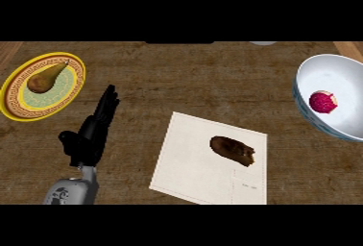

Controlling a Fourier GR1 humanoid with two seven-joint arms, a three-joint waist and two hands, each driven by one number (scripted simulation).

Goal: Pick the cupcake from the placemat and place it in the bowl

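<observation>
A pink-topped cupcake [322, 102] lies inside the white bowl [339, 77] at the right edge of the counter. The pale placemat [195, 166] sits in the middle, and a dark brown lump of food [233, 150] rests on its upper right part. My left hand [90, 134] is left of the placemat, open, fingers straight and pointing up and away, holding nothing. It stays apart from the mat and the plate. My right hand shows nowhere in the head view.
A yellow-rimmed plate [18, 108] with a brown pear [44, 79] stands at the far left. Bare wooden counter lies between the placemat and the bowl. A small pale object [263, 43] peeks in at the back edge.
</observation>
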